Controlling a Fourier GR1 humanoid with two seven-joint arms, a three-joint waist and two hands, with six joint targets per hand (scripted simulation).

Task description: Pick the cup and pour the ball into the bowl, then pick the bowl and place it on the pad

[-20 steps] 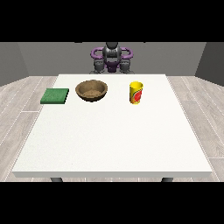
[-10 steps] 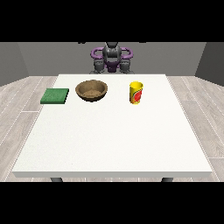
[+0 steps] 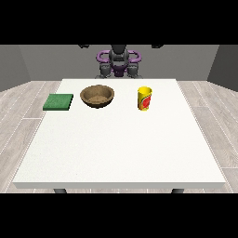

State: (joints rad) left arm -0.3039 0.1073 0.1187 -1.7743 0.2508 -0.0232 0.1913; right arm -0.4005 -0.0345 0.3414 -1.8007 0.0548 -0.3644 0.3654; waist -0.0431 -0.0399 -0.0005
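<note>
Front view showed the white table (image 3: 121,144) with three things standing well apart in a row at its far side. The brown bowl (image 3: 97,96) stood in the middle, the green pad (image 3: 58,102) at its left, the yellow cup (image 3: 144,98) upright at its right. Whether the cup or bowl held anything, I cannot tell. The hands were not visible, so their state I cannot tell.

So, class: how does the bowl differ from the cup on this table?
The bowl is brown, wide and low; the cup is yellow with a red mark, narrow and tall. The bowl sits nearer the green pad, toward the view's left; the cup stands toward the right. Both stand upright on the white table, open at the top, and no hand touches either.
</note>
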